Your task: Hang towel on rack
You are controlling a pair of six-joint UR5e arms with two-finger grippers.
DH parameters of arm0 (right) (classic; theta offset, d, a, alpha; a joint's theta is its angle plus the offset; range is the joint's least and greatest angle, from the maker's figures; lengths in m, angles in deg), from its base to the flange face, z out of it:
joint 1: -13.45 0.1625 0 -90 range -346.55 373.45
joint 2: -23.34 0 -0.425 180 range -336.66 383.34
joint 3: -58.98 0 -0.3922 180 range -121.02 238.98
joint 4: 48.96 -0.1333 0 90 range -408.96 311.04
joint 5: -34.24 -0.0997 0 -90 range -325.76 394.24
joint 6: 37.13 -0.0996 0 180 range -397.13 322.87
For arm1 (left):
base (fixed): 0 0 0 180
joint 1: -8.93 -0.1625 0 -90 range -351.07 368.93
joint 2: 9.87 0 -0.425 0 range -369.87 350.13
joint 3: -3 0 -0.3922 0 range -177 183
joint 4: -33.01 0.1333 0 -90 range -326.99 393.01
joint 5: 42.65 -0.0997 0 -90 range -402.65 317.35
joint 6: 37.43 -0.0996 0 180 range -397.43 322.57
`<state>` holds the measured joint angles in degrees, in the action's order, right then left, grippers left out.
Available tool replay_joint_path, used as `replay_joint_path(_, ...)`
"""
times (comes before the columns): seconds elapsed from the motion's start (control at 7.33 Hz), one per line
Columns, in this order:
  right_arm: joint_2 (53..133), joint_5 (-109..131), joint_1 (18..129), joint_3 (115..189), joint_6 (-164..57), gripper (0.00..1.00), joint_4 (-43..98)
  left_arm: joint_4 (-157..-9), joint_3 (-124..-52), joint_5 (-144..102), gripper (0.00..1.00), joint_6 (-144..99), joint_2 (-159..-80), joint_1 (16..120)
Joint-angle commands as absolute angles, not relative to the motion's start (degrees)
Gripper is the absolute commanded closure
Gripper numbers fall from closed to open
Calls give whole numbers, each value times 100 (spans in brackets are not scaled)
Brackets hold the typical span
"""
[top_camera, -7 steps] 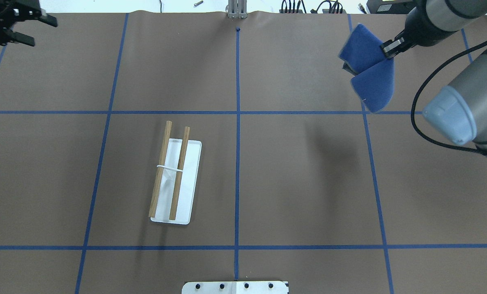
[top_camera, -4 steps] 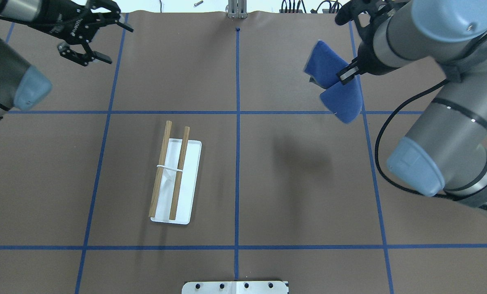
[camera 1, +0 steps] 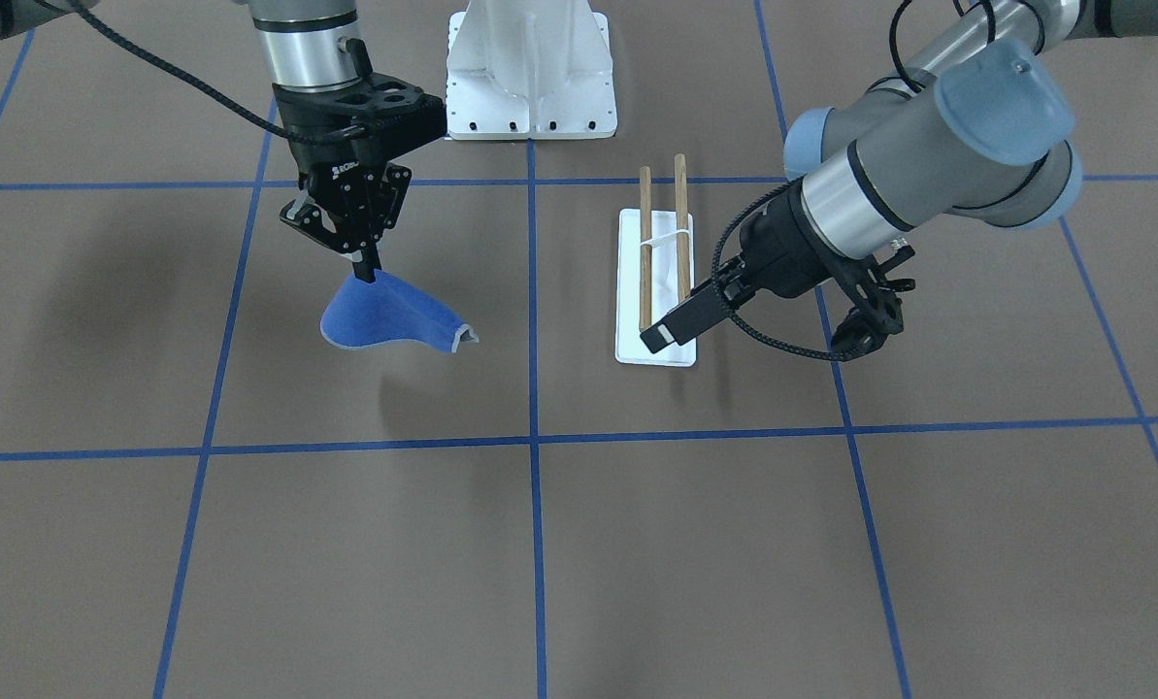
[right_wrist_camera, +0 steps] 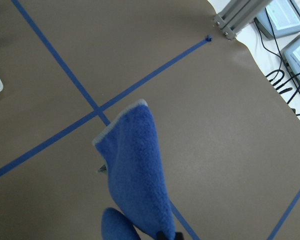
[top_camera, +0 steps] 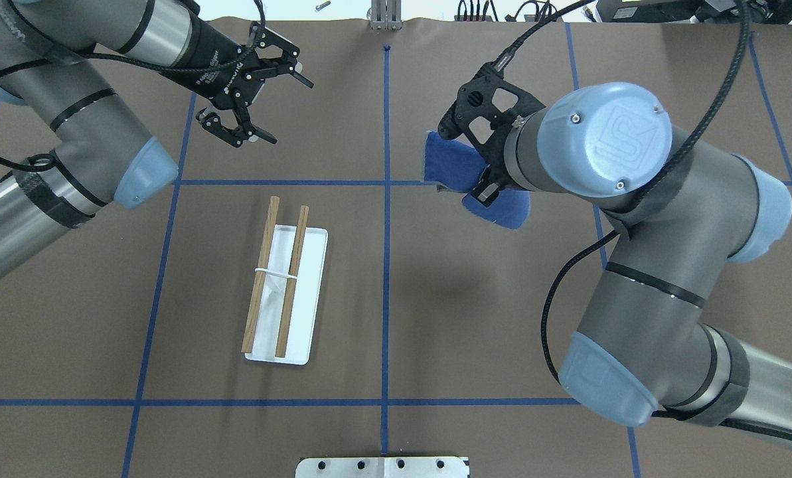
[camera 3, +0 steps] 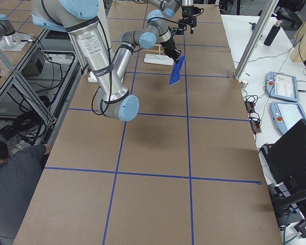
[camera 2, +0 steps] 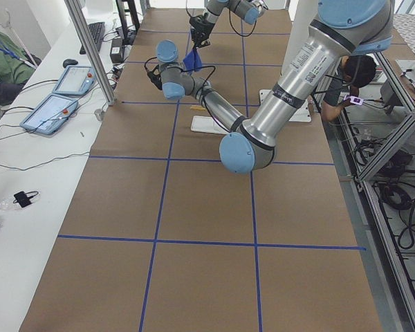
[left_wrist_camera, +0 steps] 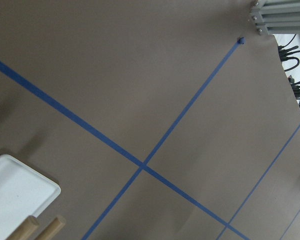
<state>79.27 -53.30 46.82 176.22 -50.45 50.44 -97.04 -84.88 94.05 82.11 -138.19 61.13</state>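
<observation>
1. The towel [camera 1: 389,316] is soft, light and floppy. It droops from one pinched spot in a loose folded cone, with the pale stitched hem curling out at its low corner.
2. It has no stiffness of its own, so I expect it to sag, swing and bunch wherever nothing supports it. The fleecy nap looks grippy rather than slick, so a plain pinch should hold.
3. Best hold, as I judge it, is right on the hem. A single point lets the cloth bunch, so a second pinch on that free corner would help spread it along a bar.
4. My right gripper [camera 1: 370,275] points down with its fingers pressed together on the top fold of the towel. It touches nothing else.
5. The towel hangs clear of the table [top_camera: 435,318], with its shadow lying on the brown surface beneath. It is over the right half, just right of the centre tape line, to the right of the rack and a little farther out.
6. My left gripper [top_camera: 293,113] has its fingers spread wide, empty and touching nothing. It hovers over the far left, beyond the far ends of the bars [top_camera: 263,265].
7. The rack [top_camera: 306,318] sits on the left half, well apart from the towel. Both its wooden bars are bare, so nothing is hung yet.
</observation>
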Motion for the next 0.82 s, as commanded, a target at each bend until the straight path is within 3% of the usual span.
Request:
replay_joint_path(0.0, 7330, -4927, 4457, 17107, -4943, 100, 5254, -9619, -8472, 8992, 2, 8498, -14046, 5616)
replay_joint_path(0.68, 6650, -4618, 4246, 16497, -4978, 100, 5712, -9645, -8314, 8605, 3, 8929, -14319, 5385)
